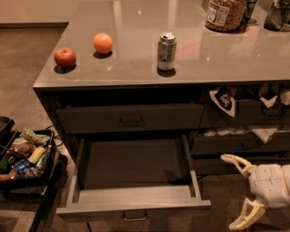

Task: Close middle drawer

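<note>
The middle drawer (136,195) stands pulled far out below the counter. Its grey inner box is empty. Its flat front faces me at the bottom of the view, with the small pull handle (134,216) at its centre. My gripper (234,191) is at the lower right, just to the right of the drawer's front right corner and apart from it. It is open and empty, with one pale finger (233,160) above and the other low down. The top drawer (131,118) above is closed.
On the grey counter (136,72) stand a red apple (65,57), an orange (103,43), a soda can (166,50) and a jar (225,13). Drawers with white packets are at the right. A black bin of items (22,156) stands on the floor at the left.
</note>
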`<state>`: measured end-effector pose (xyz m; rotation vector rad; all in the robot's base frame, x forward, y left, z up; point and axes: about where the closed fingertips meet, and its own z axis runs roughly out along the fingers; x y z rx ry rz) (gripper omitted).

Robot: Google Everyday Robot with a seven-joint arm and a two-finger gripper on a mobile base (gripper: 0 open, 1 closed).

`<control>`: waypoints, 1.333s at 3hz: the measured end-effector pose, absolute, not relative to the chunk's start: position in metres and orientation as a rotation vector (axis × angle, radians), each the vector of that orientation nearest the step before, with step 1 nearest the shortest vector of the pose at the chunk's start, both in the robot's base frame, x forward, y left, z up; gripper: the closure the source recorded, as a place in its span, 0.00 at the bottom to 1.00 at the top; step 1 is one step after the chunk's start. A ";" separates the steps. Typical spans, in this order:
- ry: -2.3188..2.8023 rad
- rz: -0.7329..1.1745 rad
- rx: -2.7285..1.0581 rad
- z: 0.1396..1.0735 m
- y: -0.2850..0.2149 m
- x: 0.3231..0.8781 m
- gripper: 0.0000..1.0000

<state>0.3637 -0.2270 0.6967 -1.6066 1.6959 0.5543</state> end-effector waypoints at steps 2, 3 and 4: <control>1.710 0.585 -1.563 0.657 -0.211 0.364 0.00; 1.726 0.633 -1.548 0.632 -0.205 0.362 0.00; 1.724 0.746 -1.490 0.588 -0.187 0.355 0.00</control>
